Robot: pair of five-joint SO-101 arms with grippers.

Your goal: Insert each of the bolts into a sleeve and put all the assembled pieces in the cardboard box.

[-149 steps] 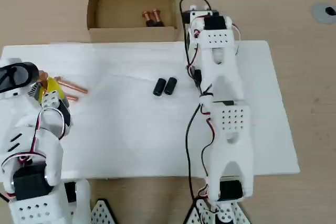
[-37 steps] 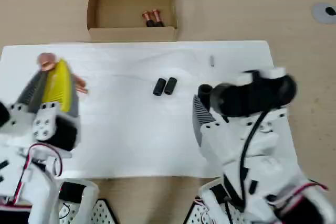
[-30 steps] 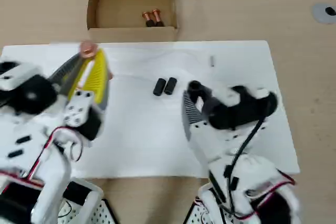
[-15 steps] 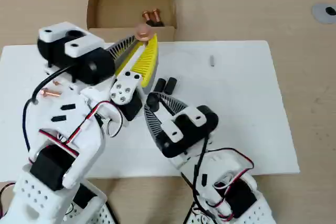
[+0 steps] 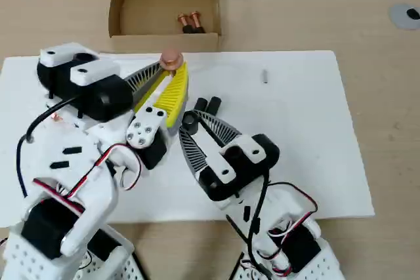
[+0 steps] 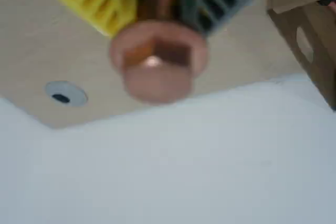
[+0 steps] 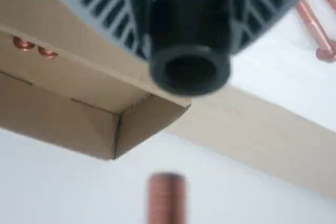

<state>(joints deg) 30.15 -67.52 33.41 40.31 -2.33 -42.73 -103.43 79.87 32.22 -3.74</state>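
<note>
My left gripper [image 5: 169, 69], with one yellow and one grey finger, is shut on a copper bolt [image 5: 172, 61] above the white mat, just in front of the cardboard box [image 5: 117, 11]. The bolt's hex head [image 6: 159, 66] shows large in the left wrist view. My right gripper [image 5: 191, 122], dark grey, is shut on a black sleeve [image 5: 189, 121], whose open end [image 7: 190, 71] faces the camera. The sleeve hangs close below and right of the held bolt. Two more sleeves [image 5: 208, 103] lie on the mat beside it. Two assembled pieces [image 5: 189, 22] rest in the box.
A loose bolt [image 5: 56, 117] peeks out beside the left arm, and loose bolts [image 7: 315, 30] lie on the mat in the right wrist view. The white mat [image 5: 308, 129] has free room on its right half. A grey disc [image 5: 404, 14] sits at the far right.
The left arm swung from the mat's left edge to the centre with the bolt. The right arm drew back from the box and brought its sleeve in beside the bolt.
</note>
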